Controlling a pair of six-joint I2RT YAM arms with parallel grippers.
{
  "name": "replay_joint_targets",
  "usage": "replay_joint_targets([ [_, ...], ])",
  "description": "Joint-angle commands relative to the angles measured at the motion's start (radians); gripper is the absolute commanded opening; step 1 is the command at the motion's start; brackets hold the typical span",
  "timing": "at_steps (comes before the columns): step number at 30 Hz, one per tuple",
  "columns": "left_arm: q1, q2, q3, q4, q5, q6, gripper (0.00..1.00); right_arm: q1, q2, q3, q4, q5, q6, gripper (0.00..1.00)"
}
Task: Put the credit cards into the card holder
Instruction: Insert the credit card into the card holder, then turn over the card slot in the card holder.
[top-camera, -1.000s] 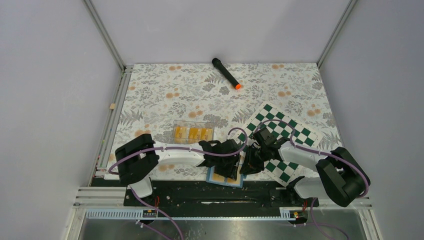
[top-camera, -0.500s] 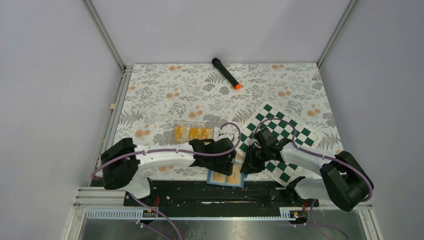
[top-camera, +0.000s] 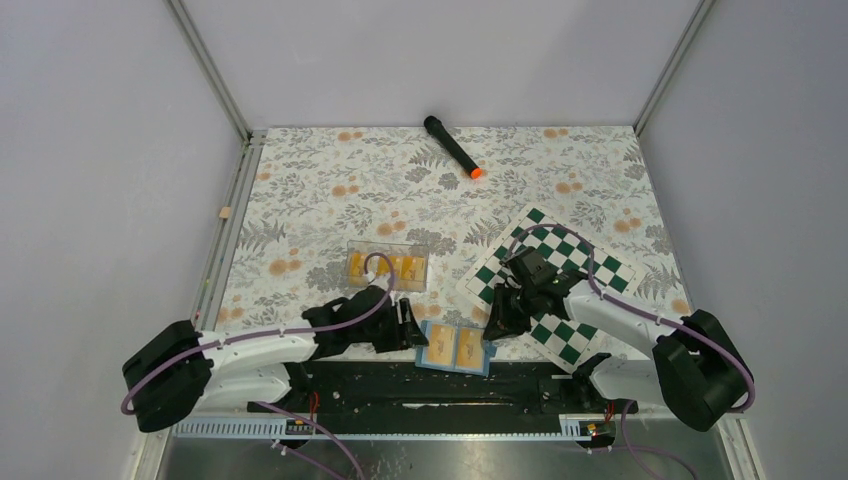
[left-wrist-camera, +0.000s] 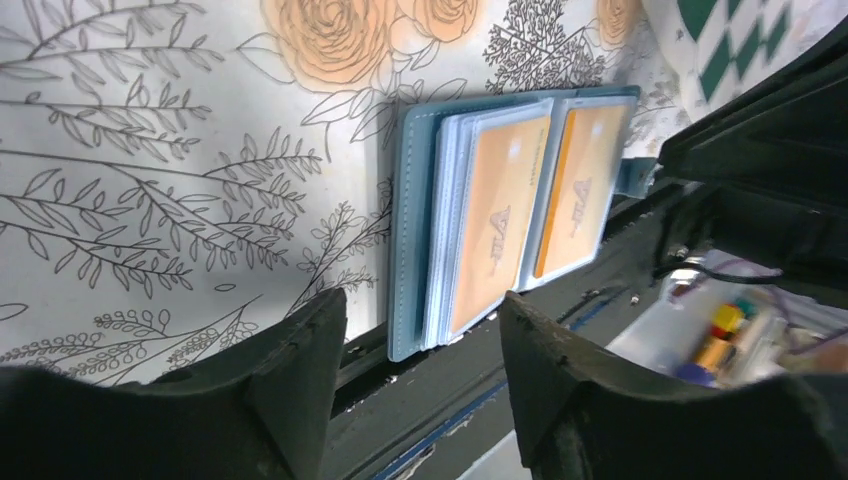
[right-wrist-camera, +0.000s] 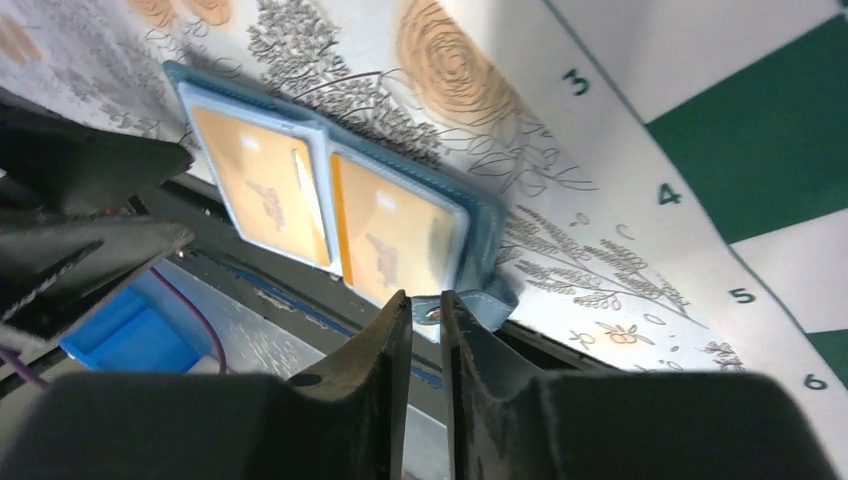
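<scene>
The blue card holder (top-camera: 428, 358) lies open at the table's near edge, with two orange-yellow credit cards (top-camera: 437, 344) in its clear pockets. The left wrist view shows the holder (left-wrist-camera: 412, 210) and both cards (left-wrist-camera: 497, 220) just ahead of my left gripper (left-wrist-camera: 422, 300), which is open and empty. From above, that left gripper (top-camera: 410, 328) sits just left of the holder. My right gripper (top-camera: 497, 325) is at the holder's right edge. In the right wrist view, my right gripper (right-wrist-camera: 424, 305) is shut on the holder's snap tab (right-wrist-camera: 482, 300).
A clear plastic tray (top-camera: 387, 248) holding several more orange cards stands behind the holder. The green-and-white chessboard (top-camera: 575, 262) lies under the right arm. A black microphone with an orange tip (top-camera: 452, 147) lies at the far edge. The black mounting rail (top-camera: 440, 385) runs right below the holder.
My left arm has drawn back to the left off the card holder, uncovering both cards in it. The right gripper has stayed at the holder's right edge.
</scene>
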Motion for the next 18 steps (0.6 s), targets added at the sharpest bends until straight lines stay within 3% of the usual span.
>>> replay_joint_targets([
  [1,0.077,-0.089,-0.129,0.373,0.159,-0.157,0.56,0.044,0.005,0.065,-0.018,0.002,-0.012,0.18],
  [6,0.128,-0.081,-0.141,0.414,0.236,-0.143,0.48,0.114,0.06,0.1,0.037,-0.004,0.034,0.01],
  [11,0.129,-0.017,-0.077,0.381,0.276,-0.083,0.38,0.156,0.15,0.108,0.105,-0.023,0.067,0.0],
  [18,0.127,0.107,0.017,0.28,0.285,-0.003,0.37,0.184,0.245,0.102,0.195,-0.055,0.103,0.0],
])
